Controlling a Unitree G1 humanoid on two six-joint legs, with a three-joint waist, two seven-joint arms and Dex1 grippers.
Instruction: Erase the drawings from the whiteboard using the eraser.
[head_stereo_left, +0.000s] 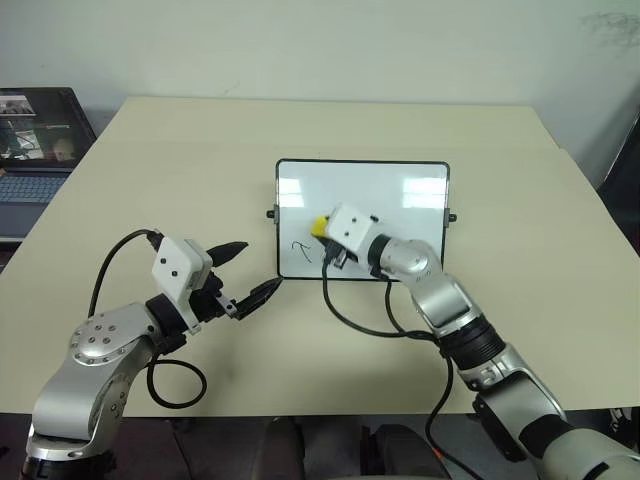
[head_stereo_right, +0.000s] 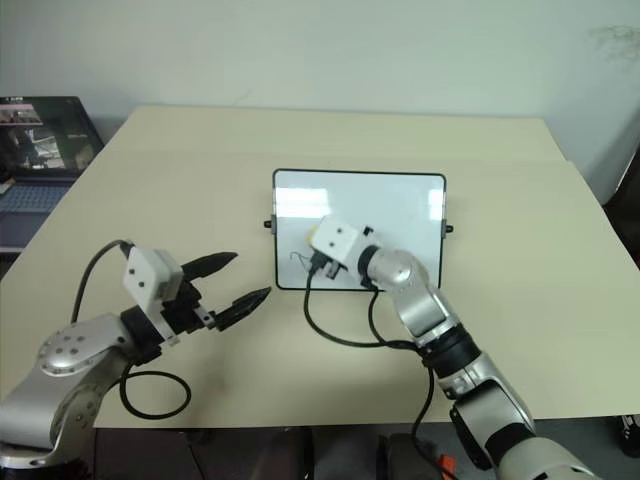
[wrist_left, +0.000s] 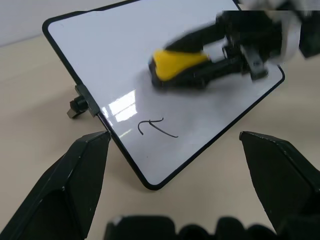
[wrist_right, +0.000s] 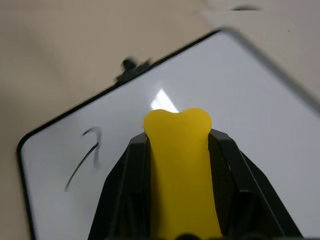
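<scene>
- 1 whiteboard (head_stereo_left: 400, 185) on the counter (head_stereo_left: 150, 180)
- 1 drawing (wrist_left: 156, 127) visible on the board, a hook-like curve
- 1 yellow eraser (wrist_right: 182, 165)
- 2 grippers: left gripper (head_stereo_left: 252, 272), right gripper (wrist_left: 172, 65)
- 2 black side knobs on the board frame
- 1 laptop (head_stereo_left: 35, 135) beside the counter

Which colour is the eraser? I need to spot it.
Bright yellow eraser, clearest in the right wrist view.
</scene>
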